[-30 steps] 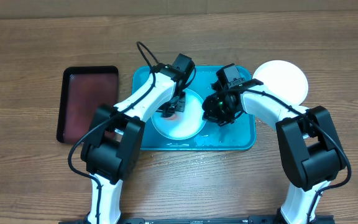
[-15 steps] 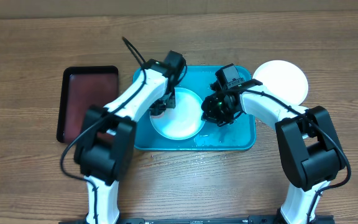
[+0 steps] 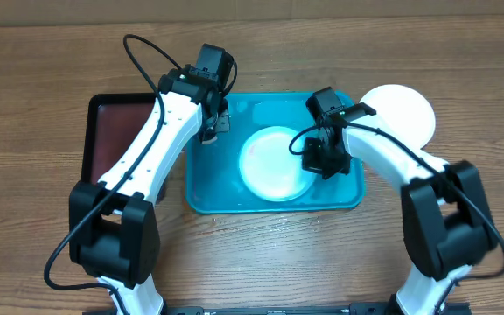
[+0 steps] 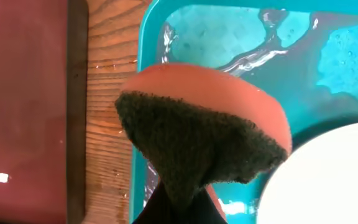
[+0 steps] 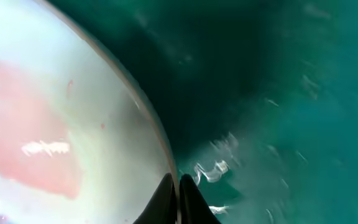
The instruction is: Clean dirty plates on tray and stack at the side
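Well, from overhead the tray (image 3: 269,206) sits mid-table with a pale plate (image 3: 269,166) lying in its middle. The left gripper (image 3: 210,125) hangs over the tray's far left corner, off the plate. The right gripper (image 3: 320,159) is at the plate's right edge, inside the tray's right half. A white plate (image 3: 398,109) rests on the table just outside the tray's far right corner, and a dark red tray (image 3: 112,144) lies beside the tray's left side. In the left wrist view the jaws are closed on a sponge (image 4: 204,134), orange with a dark scouring face, pinched so that it bulges. Below it are the tray's wet left rim and a slice of the pale plate. In the right wrist view the fingers are nipped tight on the pale plate's rim, and a pink smear shows on its surface above the tray's shadowed, wet floor. That smear suggests the scrubbing is unfinished. To do it well, keep the rim clamped so the slick plate cannot spin. Bring the sponge back from the tray's corner, press the rough face flat on the smear, and rub in short strokes away from the holding fingers.
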`<action>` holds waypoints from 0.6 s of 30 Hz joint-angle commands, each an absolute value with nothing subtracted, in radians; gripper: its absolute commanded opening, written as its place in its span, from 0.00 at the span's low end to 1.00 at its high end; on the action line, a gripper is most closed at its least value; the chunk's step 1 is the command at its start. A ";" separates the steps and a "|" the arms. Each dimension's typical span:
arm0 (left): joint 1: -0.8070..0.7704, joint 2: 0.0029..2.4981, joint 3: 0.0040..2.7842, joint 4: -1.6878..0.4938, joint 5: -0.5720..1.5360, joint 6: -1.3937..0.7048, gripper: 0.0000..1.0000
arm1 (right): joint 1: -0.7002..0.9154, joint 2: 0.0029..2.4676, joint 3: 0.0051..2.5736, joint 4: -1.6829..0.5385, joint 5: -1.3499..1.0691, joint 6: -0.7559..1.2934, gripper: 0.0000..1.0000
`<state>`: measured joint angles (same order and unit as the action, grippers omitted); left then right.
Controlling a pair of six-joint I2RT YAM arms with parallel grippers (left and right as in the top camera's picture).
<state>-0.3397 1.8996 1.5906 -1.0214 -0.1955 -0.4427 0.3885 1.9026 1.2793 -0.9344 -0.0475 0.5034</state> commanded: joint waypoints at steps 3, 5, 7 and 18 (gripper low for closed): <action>-0.340 1.923 1.585 -1.000 -0.185 -0.422 0.04 | 0.470 1.715 1.298 -1.027 0.460 0.643 0.04; -0.340 1.926 1.585 -0.996 -0.183 -0.422 0.04 | 0.520 1.678 1.298 -1.056 0.583 0.682 0.04; -0.340 1.929 1.585 -0.994 -0.183 -0.422 0.04 | 0.572 1.654 1.298 -1.075 0.687 0.712 0.04; -0.340 1.930 1.585 -0.998 -0.183 -0.422 0.04 | 0.825 1.639 1.298 -1.138 1.039 0.777 0.04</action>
<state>-0.3397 1.9171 1.5902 -0.9993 -0.1905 -0.4377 0.7887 1.6600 1.2793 -1.1221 0.8581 0.7227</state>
